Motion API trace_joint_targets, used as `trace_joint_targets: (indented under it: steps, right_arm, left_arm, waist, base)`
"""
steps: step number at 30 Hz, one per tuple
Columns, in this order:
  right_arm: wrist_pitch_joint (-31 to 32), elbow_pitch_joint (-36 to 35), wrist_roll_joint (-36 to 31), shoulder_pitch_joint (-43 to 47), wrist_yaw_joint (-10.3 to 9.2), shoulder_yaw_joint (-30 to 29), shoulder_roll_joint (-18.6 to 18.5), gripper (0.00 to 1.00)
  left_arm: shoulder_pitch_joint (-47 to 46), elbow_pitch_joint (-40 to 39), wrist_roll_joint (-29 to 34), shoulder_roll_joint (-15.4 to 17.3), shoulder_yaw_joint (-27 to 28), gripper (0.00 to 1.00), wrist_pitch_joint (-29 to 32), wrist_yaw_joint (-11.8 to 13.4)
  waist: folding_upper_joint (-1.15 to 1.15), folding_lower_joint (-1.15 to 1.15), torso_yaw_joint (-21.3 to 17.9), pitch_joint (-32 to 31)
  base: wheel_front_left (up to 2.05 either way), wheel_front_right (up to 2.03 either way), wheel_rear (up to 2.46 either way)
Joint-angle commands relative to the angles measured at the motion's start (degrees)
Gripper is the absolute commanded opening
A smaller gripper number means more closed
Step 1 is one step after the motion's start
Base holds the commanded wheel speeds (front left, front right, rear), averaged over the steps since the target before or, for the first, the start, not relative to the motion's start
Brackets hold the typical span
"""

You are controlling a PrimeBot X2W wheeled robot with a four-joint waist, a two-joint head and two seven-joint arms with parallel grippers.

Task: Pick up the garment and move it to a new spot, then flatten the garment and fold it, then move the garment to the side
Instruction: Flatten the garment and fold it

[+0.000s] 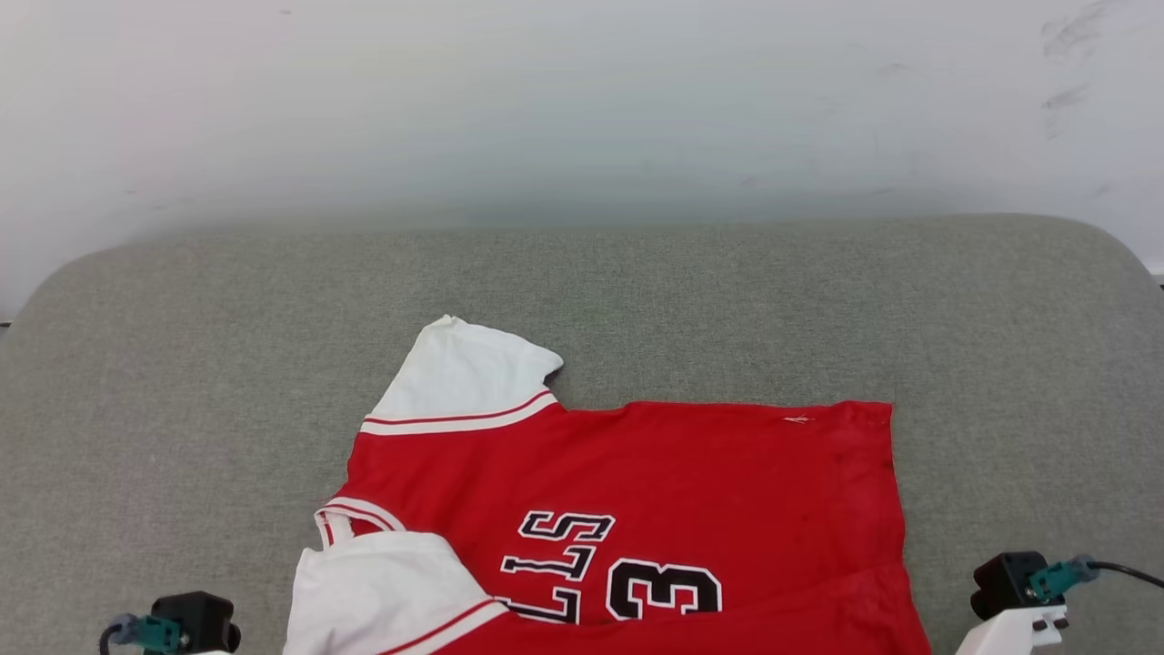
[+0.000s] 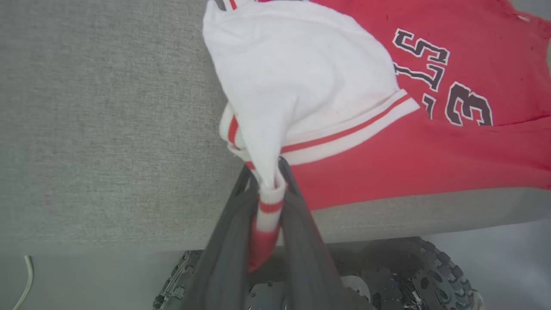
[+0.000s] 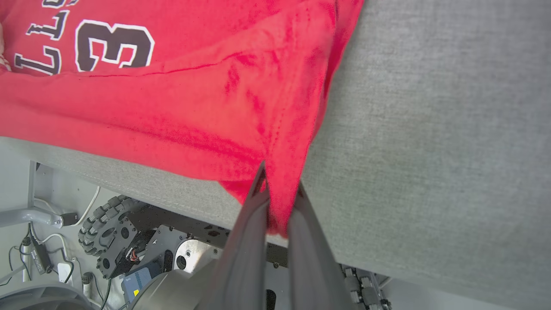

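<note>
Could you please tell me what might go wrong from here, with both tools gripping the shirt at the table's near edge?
1. The left tool pinches only the narrow striped cuff of the garment; a pull could slip it free or stretch just the sleeve.
2. The right tool holds a small bunched hem corner, so the cloth may crease rather than flatten.
3. Both grips sit at the table edge; a released side could slide off.
</note>
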Motion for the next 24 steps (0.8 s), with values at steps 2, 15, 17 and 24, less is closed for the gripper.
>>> trace_joint_targets:
  steps: [2,15,17,24]
  right_arm:
    - [0.30,-0.01,-0.48,1.54,-0.06,-0.63,0.75,0.00]
    - [-6.35,3.48,-1.13,0.51,-0.07,-1.17,3.08,1.00]
    - [-9.91,2.07,-2.45,0.29,-0.06,-1.25,2.86,1.00]
    - [-21.98,-2.02,-8.70,-0.70,-0.06,-3.89,4.95,1.00]
  left_arm:
    - [0.86,0.85,-0.47,-0.69,-0.34,0.00,-0.56,-0.63]
    - [-6.63,13.35,1.00,-6.99,-2.29,1.00,-6.44,-6.49]
    - [-6.89,14.09,1.57,-7.12,-2.42,1.00,-7.24,-6.73]
    - [-9.93,13.14,3.25,-6.70,-1.98,1.00,-9.27,-7.58]
  waist:
    - [0.00,0.01,0.32,0.13]
    - [0.00,0.01,0.53,1.89]
    - [0.00,0.01,0.57,1.52]
    - [0.00,0.01,0.90,0.80]
  base:
    - [0.00,0.00,0.00]
    - [0.00,0.00,0.00]
    - [0.00,0.00,0.00]
    - [0.00,0.00,0.00]
